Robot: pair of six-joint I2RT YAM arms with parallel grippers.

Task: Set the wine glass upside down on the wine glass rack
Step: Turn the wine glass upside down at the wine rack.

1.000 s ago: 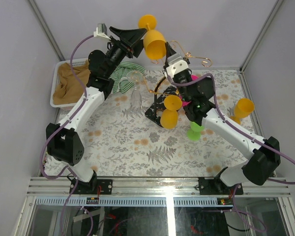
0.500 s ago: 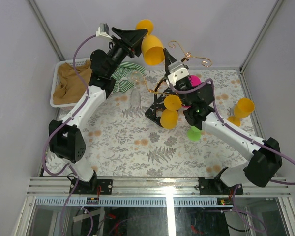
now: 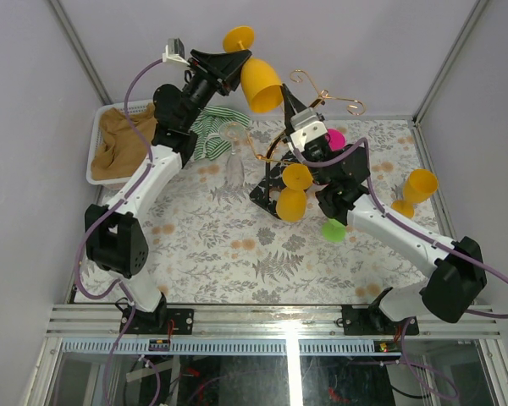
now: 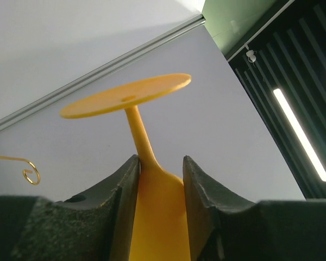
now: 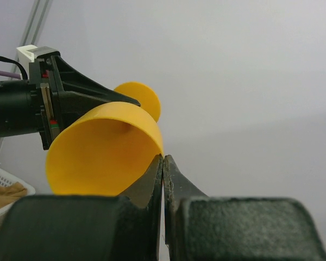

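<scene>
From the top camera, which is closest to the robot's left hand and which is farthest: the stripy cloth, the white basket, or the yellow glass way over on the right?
Starting from the left hand, in the top view:
1. Striped cloth: nearest, just below the hand, left of the middle.
2. White basket: farther out, on the left side.
3. Yellow glass: farthest, all the way across on the right side.

The wine glass [image 4: 155, 217], pinched between the left gripper's [image 4: 160, 161] fingers [image 4: 117, 206], looked like smooth, satin yellow plastic. Those fingers were black, grainy and matt. Beside them, the wine glass rack's [image 4: 11, 159] hook was thin, shiny gold metal wire.
</scene>
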